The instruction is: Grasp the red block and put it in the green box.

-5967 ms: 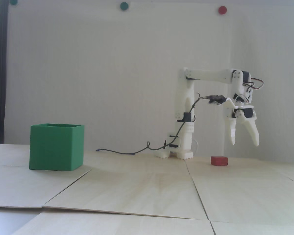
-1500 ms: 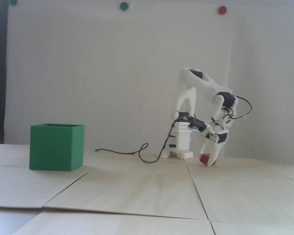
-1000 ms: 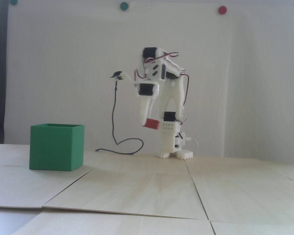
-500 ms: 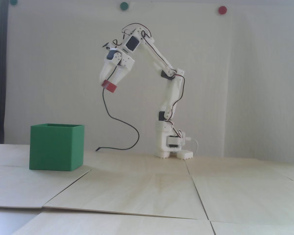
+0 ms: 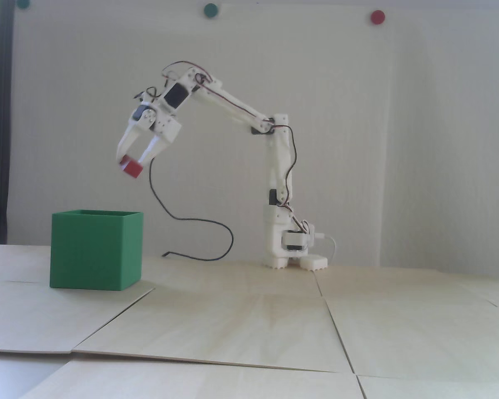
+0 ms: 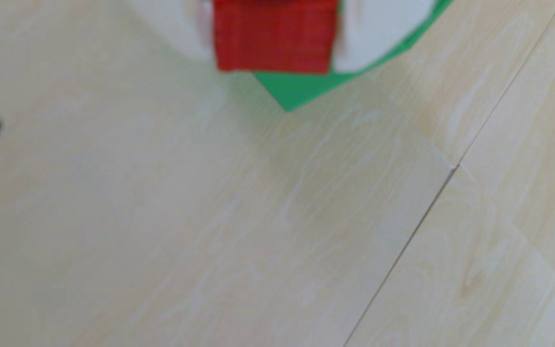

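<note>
The red block (image 5: 131, 167) hangs in the air, pinched between the white fingertips of my gripper (image 5: 129, 162), which is shut on it. In the fixed view the block is above the right top edge of the green box (image 5: 95, 249), well clear of its rim. The box stands on the wooden table at the left. In the wrist view the red block (image 6: 272, 36) fills the top middle between the two white fingers (image 6: 366, 36), and a corner of the green box (image 6: 294, 90) shows just beneath it.
The white arm base (image 5: 293, 249) stands at the back of the table. A black cable (image 5: 191, 220) loops from the wrist down to the table beside the box. Seams run across the light wooden boards (image 5: 249, 324). Round dots (image 5: 376, 16) hang on the wall.
The gripper picked the block up from the table at the right, swung left across the base, and over the last half second moved further left and lower toward the box.
</note>
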You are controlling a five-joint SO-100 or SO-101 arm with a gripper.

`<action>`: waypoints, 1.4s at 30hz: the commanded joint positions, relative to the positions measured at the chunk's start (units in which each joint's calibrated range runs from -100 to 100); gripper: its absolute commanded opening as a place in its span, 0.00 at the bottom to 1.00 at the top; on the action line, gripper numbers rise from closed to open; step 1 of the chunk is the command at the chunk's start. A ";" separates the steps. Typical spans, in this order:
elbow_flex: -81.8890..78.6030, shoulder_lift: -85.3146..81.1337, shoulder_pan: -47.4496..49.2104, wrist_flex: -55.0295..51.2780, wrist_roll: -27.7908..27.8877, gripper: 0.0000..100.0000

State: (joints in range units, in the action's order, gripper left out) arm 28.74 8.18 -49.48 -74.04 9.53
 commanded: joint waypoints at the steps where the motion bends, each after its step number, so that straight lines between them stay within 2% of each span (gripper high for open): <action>1: 13.05 7.65 -0.17 5.66 -0.42 0.02; 7: 29.20 15.31 0.55 5.75 -4.12 0.02; 11: 35.24 17.05 3.04 4.90 -4.38 0.02; 21: 36.21 13.89 12.85 -13.90 -3.80 0.02; 28: 36.21 11.21 17.28 -19.72 -3.80 0.02; 42: 35.86 12.23 22.50 -9.51 -4.32 0.02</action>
State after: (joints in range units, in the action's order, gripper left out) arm 60.16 26.53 -28.24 -89.02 5.57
